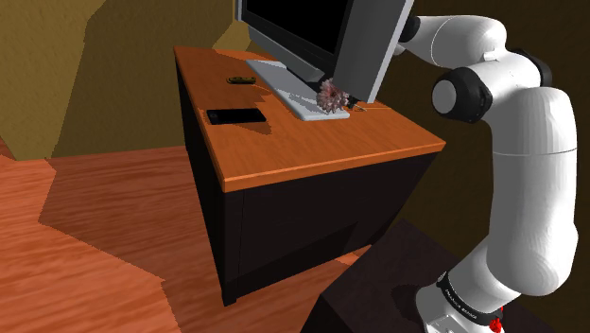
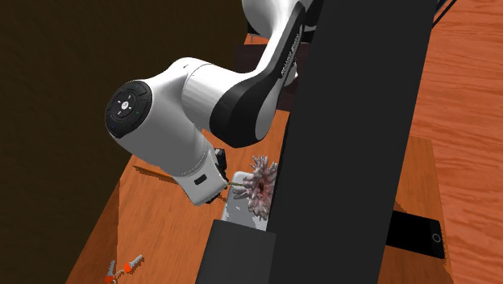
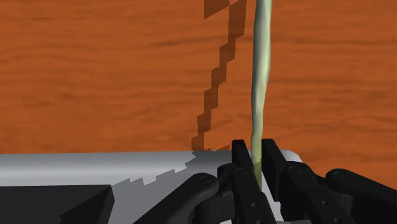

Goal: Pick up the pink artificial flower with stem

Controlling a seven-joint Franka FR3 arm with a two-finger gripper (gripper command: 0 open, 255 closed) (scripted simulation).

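Note:
The pink artificial flower has a spiky pink-and-white head and a thin pale green stem. It is over the near end of the monitor's white base, just in front of the monitor. My gripper is shut on the stem just below the flower head, with a black finger pressing on each side. In the second exterior view the hand reaches in beside the monitor, and the stem runs level from it to the flower head. I cannot tell whether the flower touches the base.
A large dark monitor stands on the orange wooden desk. A black phone and a small dark object lie on the desk. Small orange and grey bits lie near the desk's edge. The stand is beside the desk.

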